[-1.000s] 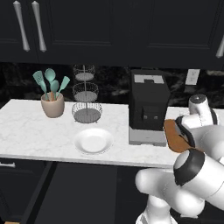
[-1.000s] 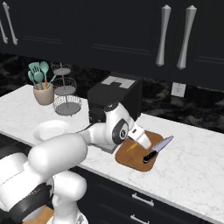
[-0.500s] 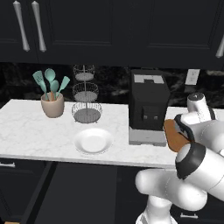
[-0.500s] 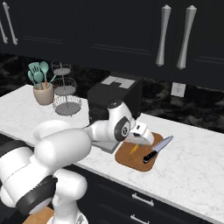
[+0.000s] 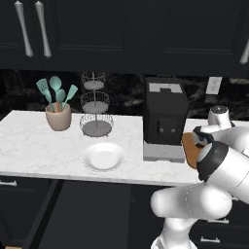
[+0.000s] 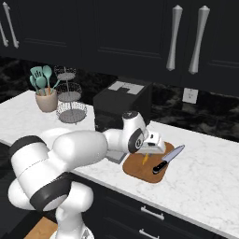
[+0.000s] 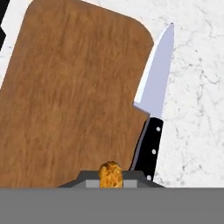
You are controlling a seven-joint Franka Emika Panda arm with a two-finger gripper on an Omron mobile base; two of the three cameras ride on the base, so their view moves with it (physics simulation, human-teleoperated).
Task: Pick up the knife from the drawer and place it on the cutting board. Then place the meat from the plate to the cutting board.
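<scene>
Just beside the cutting board (image 6: 140,165) (knife (image 6: 168,159) aboard), coffee machine (image 6: 122,102)

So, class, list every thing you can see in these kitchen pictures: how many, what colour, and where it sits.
cutting board: one, brown wood, on the counter right of the coffee machine.
knife: one, silver blade and black handle, lying across the board's right edge, blade out over the counter.
meat: one, orange-brown, between the fingertips above the board.
plate: one, white, on the counter in front of the wire basket.
wire basket: one, grey, three tiers.
coffee machine: one, black.
utensil pot: one, beige, holding teal utensils.
counter: one, white marble.
hand: one, white, over the board, shut on the meat.
</scene>
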